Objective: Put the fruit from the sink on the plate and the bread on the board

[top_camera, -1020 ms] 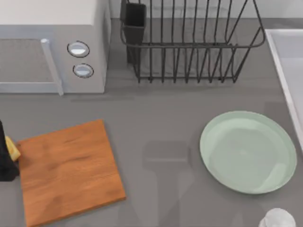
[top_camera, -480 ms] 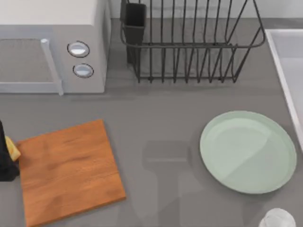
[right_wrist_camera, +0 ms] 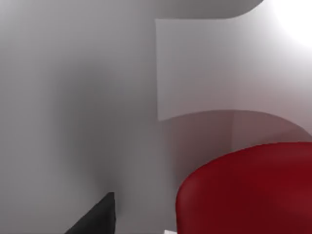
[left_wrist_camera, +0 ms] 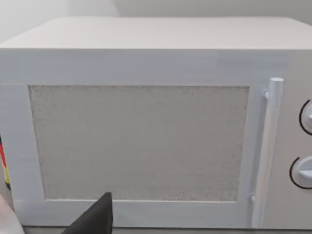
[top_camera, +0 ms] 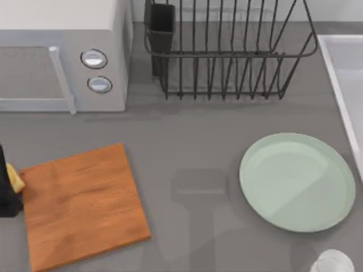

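The red fruit point(right_wrist_camera: 248, 190) lies in the white sink point(right_wrist_camera: 73, 97), close in front of my right gripper point(right_wrist_camera: 156, 226). That gripper is open: its dark fingertip point(right_wrist_camera: 97, 217) stands apart from the fruit, with a gap between them. In the top view the sink's rim point(top_camera: 336, 85) runs down the right side. The mint-green plate point(top_camera: 298, 181) lies bare beside it. The bread point(top_camera: 16, 181) sits at the left edge of the wooden board point(top_camera: 82, 207), partly under my parked left gripper point(top_camera: 7, 187), which is open with one fingertip point(left_wrist_camera: 95, 217) facing the microwave.
A white microwave point(top_camera: 62, 51) stands at the back left. A black wire dish rack point(top_camera: 227, 51) is at the back middle. A small clear glass point(top_camera: 333, 262) stands at the front right, just below the plate. Grey counter lies between board and plate.
The shadow lying across the plate has shifted. The bread, the board and my left gripper stand as they did before.
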